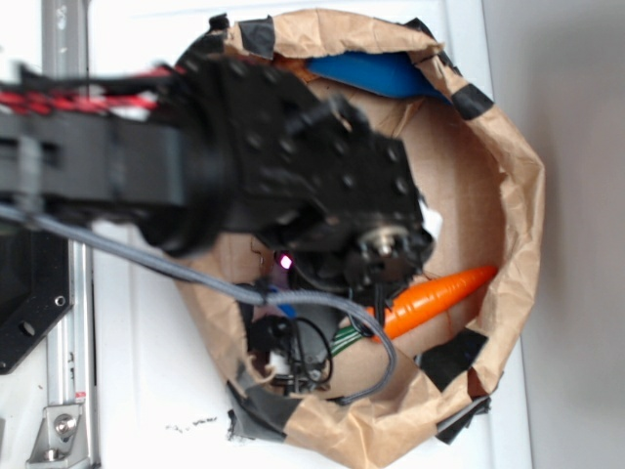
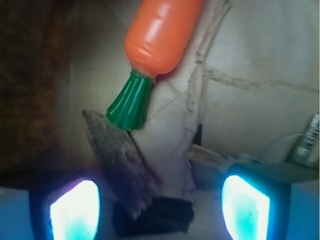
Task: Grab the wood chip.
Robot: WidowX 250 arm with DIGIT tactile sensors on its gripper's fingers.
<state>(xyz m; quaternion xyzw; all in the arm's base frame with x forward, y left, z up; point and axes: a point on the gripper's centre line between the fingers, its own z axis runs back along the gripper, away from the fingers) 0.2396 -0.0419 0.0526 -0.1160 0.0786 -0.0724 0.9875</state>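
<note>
In the wrist view the wood chip [image 2: 117, 160], a dark, rough-grained oblong piece, lies flat on the cardboard floor. My gripper [image 2: 160, 210] is open, its two glowing pads wide apart. The chip's near end lies between them, close to the left pad [image 2: 75, 210] and not touching it that I can see. The toy carrot [image 2: 160, 35] lies just beyond, its green top [image 2: 131, 102] at the chip's far end. In the exterior view my black arm [image 1: 293, 166] covers the bag's middle and hides the chip.
A black tape patch [image 2: 155, 215] lies under the chip's near end. The crumpled brown paper wall [image 1: 518, 195] rings the area, with tape patches [image 1: 454, 357] on it. The carrot [image 1: 435, 298] lies at the right and a blue object [image 1: 376, 73] at the back. Something metallic [image 2: 307, 140] shows at the right.
</note>
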